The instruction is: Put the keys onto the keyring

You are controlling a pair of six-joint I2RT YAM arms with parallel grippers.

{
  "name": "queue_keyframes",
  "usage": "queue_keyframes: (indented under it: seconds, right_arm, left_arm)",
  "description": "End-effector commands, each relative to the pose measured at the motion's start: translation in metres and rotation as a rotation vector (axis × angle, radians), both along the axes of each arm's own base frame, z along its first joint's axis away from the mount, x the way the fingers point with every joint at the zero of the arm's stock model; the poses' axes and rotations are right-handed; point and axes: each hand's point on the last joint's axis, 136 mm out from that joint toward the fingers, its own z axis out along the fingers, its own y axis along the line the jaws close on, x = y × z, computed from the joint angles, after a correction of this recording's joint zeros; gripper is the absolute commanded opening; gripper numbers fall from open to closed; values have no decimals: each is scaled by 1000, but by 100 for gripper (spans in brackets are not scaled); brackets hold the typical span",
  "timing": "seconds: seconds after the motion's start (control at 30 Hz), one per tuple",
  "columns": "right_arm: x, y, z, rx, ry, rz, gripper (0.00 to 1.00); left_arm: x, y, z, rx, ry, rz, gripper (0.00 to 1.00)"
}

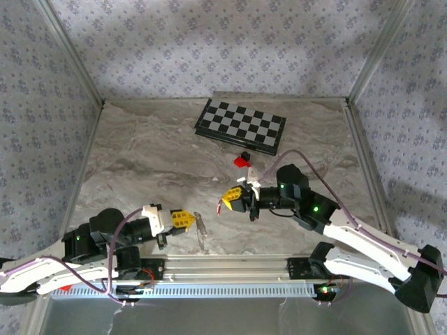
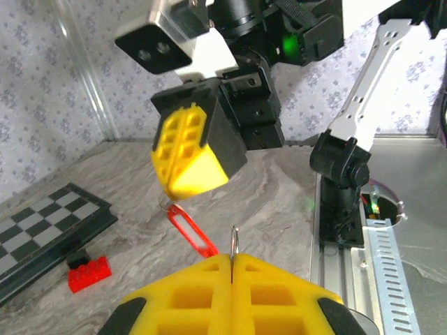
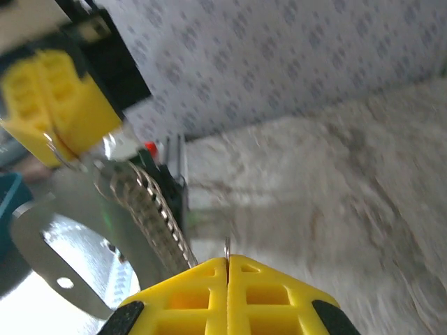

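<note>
Left wrist: right claw [image 2: 183,183] pinches key [image 2: 190,230], its length slanting toward lower right; left claw [image 2: 232,261] pinches keyring [image 3: 150,209].

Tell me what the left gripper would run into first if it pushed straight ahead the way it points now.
Most likely the red key dangling under the right gripper, just ahead of the left gripper. The right gripper itself sits higher up. Depth is hard to judge from the wrist view.

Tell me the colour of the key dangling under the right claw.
Red-orange. The key shows best in the left wrist view.
</note>
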Motion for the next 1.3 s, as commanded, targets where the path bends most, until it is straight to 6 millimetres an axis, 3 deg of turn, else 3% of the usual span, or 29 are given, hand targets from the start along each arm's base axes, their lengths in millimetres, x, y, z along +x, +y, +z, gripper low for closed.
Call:
queue_keyframes:
  seconds: [0.0,0.53,1.27]
  right_arm:
    - [-19,3,34,124,-31,107,0]
    - [-47,16,43,64,-119,168,0]
    - [-54,18,66,163,-192,138,0]
  left_arm:
    - [-15,3,41,-113,-55,-76,0]
    - [-8,-5,39,-160,-81,-48,0]
    - [4,-14,41,-155,-80,2,0]
